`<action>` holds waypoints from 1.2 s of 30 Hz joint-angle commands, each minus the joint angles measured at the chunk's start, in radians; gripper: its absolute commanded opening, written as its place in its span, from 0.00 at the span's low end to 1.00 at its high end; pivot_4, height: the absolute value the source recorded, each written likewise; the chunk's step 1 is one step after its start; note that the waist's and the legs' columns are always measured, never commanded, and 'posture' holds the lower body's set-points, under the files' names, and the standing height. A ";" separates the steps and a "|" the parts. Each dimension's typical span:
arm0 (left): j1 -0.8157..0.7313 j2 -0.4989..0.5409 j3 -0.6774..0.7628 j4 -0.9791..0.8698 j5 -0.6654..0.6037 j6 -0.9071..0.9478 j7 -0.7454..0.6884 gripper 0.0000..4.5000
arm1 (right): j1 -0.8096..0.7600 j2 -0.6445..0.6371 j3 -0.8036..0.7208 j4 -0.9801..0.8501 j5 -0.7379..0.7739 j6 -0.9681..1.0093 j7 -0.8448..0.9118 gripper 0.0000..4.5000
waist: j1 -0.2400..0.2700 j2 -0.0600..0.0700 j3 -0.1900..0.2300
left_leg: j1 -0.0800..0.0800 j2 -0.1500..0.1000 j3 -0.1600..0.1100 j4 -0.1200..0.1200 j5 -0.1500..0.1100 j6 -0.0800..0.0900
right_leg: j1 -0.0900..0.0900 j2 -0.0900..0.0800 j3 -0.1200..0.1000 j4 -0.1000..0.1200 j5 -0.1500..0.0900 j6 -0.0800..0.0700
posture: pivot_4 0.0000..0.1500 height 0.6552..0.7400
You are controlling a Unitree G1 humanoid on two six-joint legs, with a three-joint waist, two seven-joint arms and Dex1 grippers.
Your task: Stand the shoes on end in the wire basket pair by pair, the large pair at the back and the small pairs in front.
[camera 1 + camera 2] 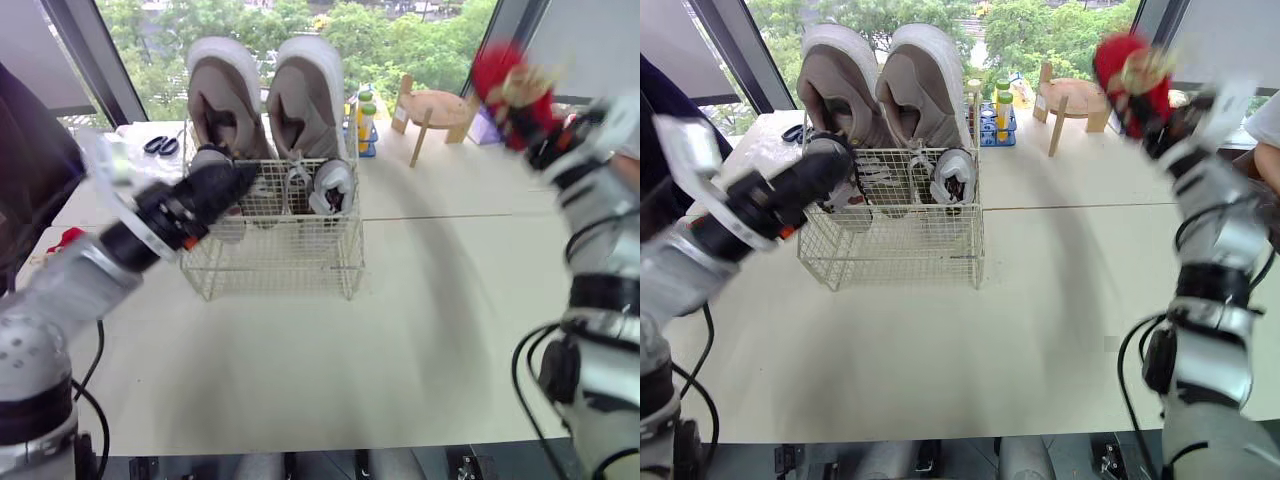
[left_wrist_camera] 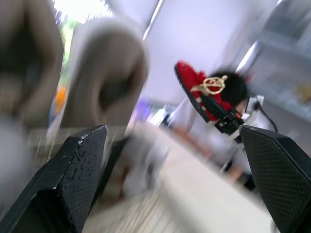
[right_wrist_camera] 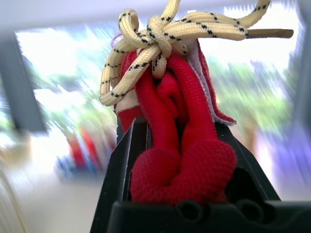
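While the right gripper (image 1: 1160, 125) hangs high over the table's right side, well apart from the wire basket (image 1: 270, 262), its jaws are clenched on a red shoe (image 1: 1130, 70). The right wrist view shows the shoe's red fabric wedged between the two black fingers (image 3: 119, 165), with a cream speckled lace knotted above them.

The left gripper (image 1: 240, 180) sits at the basket's front-left upper rim with its jaws spread wide and nothing between them. Blur hides whether it touches the wire.

Inside the basket, the large taupe pair (image 1: 225, 100) stands on end along the back wall, rising well above the rim. A small grey-and-white pair (image 1: 330, 185) stands just in front of it.

A broad stretch of cream table (image 1: 400, 330) lies between the basket's right wall and the right arm, and also between the basket's front and the near edge.

Behind the basket are scissors (image 1: 160, 146) at the back left, bottles (image 1: 365, 115) just beside the basket's right rear corner, and a wooden stool (image 1: 435, 108) farther right. Windows (image 1: 420, 30) showing green trees close the far side.
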 commanded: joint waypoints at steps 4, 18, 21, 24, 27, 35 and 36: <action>-0.162 0.043 0.034 0.129 -0.242 -0.018 0.009 1.00 | -0.194 -0.107 0.177 -0.185 0.074 0.144 0.369 0.27 | 0.000 -0.001 0.000 | 0.000 0.001 0.000 0.001 0.000 0.000 | 0.001 -0.002 0.000 0.000 0.000 0.001 | 1.00 1.00; -0.363 0.066 -0.122 0.361 -0.167 0.156 -0.179 1.00 | -0.212 -0.047 0.352 -0.372 -0.023 -0.018 0.589 0.27 | 0.001 -0.004 0.000 | 0.000 -0.002 0.000 0.002 0.000 -0.001 | 0.001 -0.003 0.000 0.000 0.000 0.001 | 1.00 1.00; -0.394 0.059 -0.144 0.384 -0.154 0.194 -0.211 1.00 | -0.205 -0.038 0.360 -0.375 -0.040 -0.038 0.590 0.27 | 0.000 -0.004 0.000 | 0.000 -0.002 0.000 0.002 0.000 -0.001 | 0.001 -0.003 0.000 0.000 0.000 0.001 | 1.00 1.00; -0.410 0.056 -0.178 0.400 -0.098 0.239 -0.257 0.94 | -0.198 -0.032 0.361 -0.390 -0.040 -0.038 0.588 0.26 | 0.000 -0.004 0.000 | 0.000 -0.002 0.000 0.002 0.000 -0.001 | 0.000 -0.003 0.001 0.001 0.000 0.001 | 1.00 1.00; -0.411 0.040 -0.173 0.407 -0.099 0.252 -0.268 0.70 | -0.190 -0.031 0.359 -0.402 -0.040 -0.031 0.586 0.26 | 0.000 -0.004 0.000 | 0.000 -0.001 0.000 0.002 0.000 -0.001 | 0.000 -0.003 0.000 0.001 0.000 0.001 | 1.00 1.00; -0.396 -0.024 -0.147 0.376 -0.136 0.220 -0.194 0.05 | -0.147 -0.045 0.365 -0.453 -0.035 0.003 0.596 0.26 | 0.001 -0.004 0.000 | 0.000 -0.001 0.000 0.002 0.000 -0.001 | 0.000 -0.004 0.001 0.001 0.000 0.001 | 1.00 1.00; -0.389 -0.035 -0.145 0.365 -0.140 0.214 -0.177 0.05 | -0.140 -0.048 0.361 -0.459 -0.026 0.021 0.593 0.42 | 0.000 -0.004 0.000 | 0.000 -0.001 0.000 0.001 0.000 -0.001 | 0.000 -0.004 0.001 0.001 0.000 0.001 | 1.00 1.00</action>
